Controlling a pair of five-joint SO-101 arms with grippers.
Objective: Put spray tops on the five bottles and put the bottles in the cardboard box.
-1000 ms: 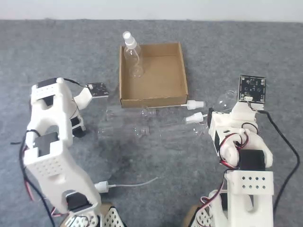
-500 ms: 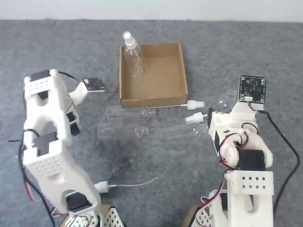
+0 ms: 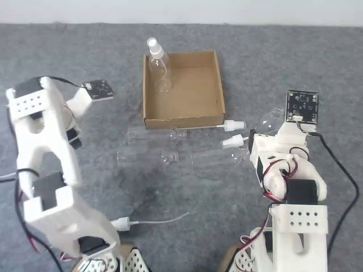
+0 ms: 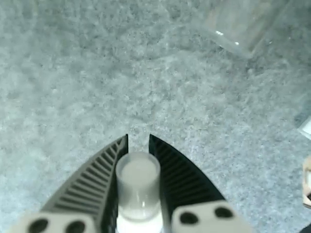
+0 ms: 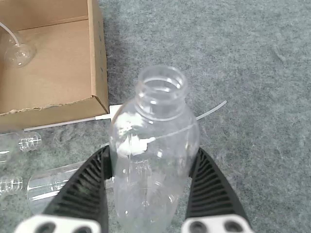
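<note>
My left gripper (image 4: 138, 141) is shut on a white spray top (image 4: 138, 177), held above bare carpet; the left arm (image 3: 42, 136) stands raised at the table's left side. My right gripper (image 5: 151, 154) is shut on a clear uncapped bottle (image 5: 155, 116), seen at the right as the bottle (image 3: 272, 119). The cardboard box (image 3: 212, 85) holds one bottle with a spray top (image 3: 159, 65) leaning over its back left rim. Three clear bottles (image 3: 148, 136) (image 3: 142, 157) (image 3: 210, 154) lie in front of the box. Two spray tops (image 3: 233, 124) (image 3: 233, 140) lie beside them.
Another spray top (image 3: 122, 222) with a long thin tube lies near the left arm's base. The box's front corner (image 5: 99, 99) is close to the held bottle. Grey carpet covers the table, with open room left of the box.
The left arm has swung up and to the left, away from the lying bottles. The right arm and its bottle have stayed put.
</note>
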